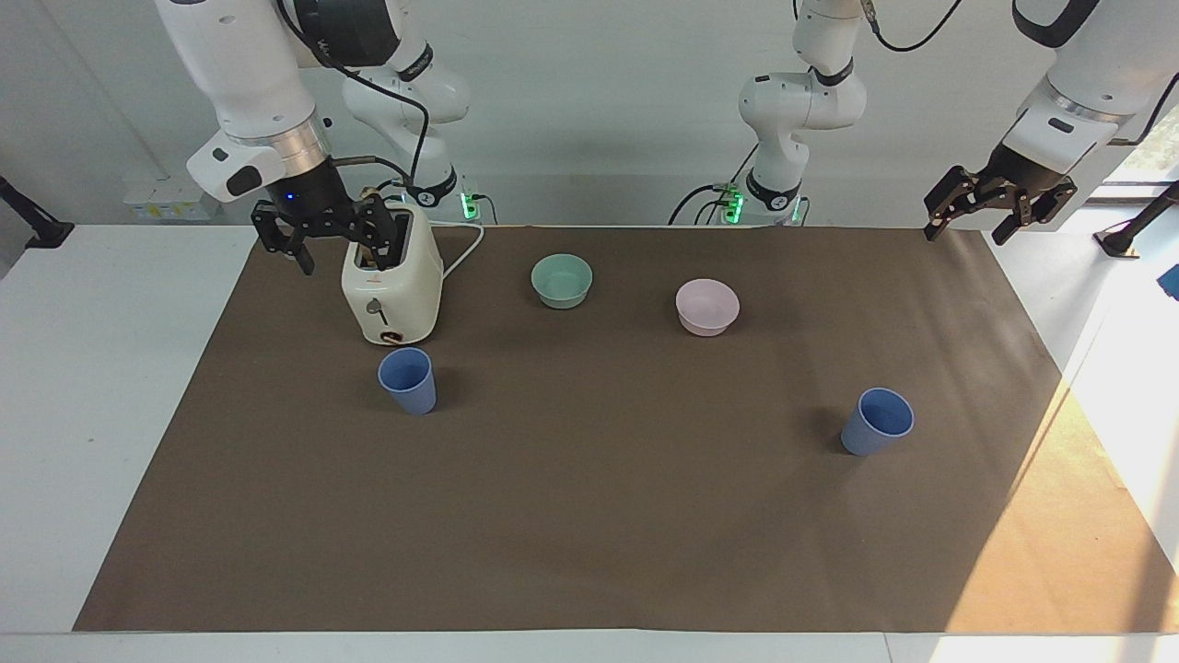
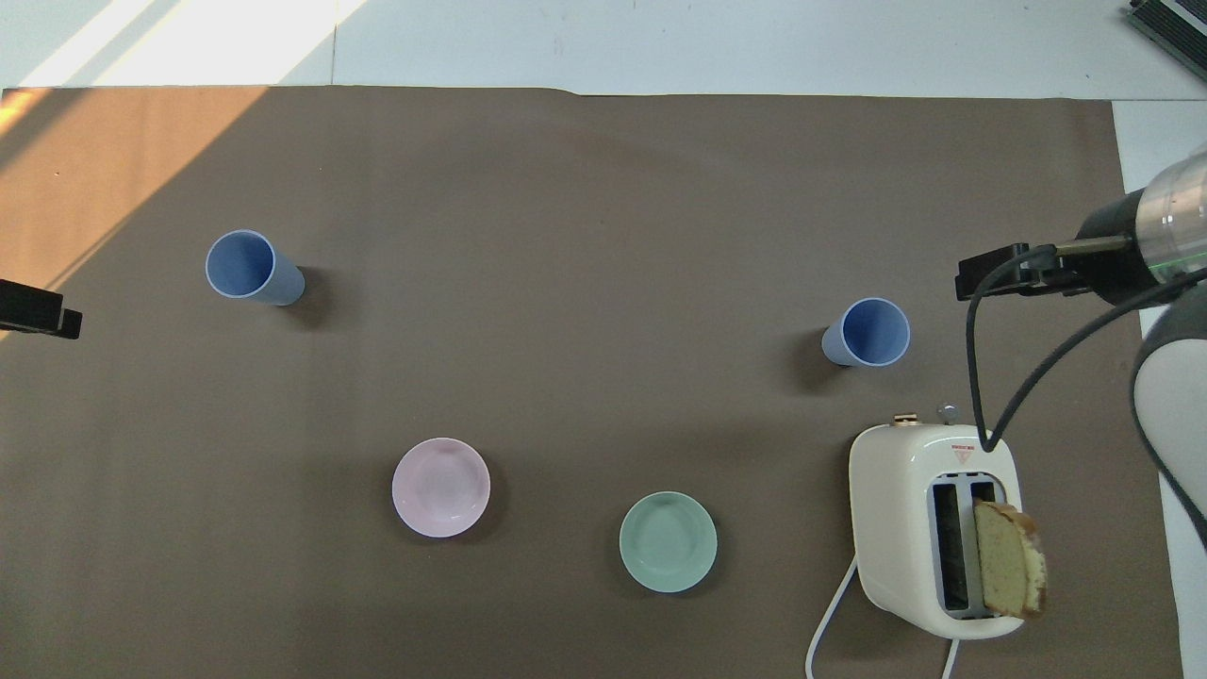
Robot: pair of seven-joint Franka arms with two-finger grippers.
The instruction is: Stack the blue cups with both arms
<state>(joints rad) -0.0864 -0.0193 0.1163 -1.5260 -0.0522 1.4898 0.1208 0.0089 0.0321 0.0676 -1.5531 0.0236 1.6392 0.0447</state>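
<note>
Two blue cups stand upright and apart on the brown mat. One cup (image 1: pixel 406 379) (image 2: pixel 868 333) is toward the right arm's end, just farther from the robots than the toaster. The other cup (image 1: pixel 878 422) (image 2: pixel 253 269) is toward the left arm's end. My right gripper (image 1: pixel 341 253) (image 2: pixel 1000 272) is open, empty and raised, well above the height of the toaster and farther from the robots than it. My left gripper (image 1: pixel 967 230) (image 2: pixel 38 309) is open, empty and raised over the mat's edge at the left arm's end. Neither gripper touches a cup.
A cream toaster (image 1: pixel 391 290) (image 2: pixel 934 528) holds a slice of bread (image 2: pixel 1009 558), and its cord trails toward the robots. A teal-green bowl (image 1: pixel 562 280) (image 2: pixel 668 541) and a pink bowl (image 1: pixel 707 306) (image 2: pixel 440 487) sit nearer to the robots than the cups.
</note>
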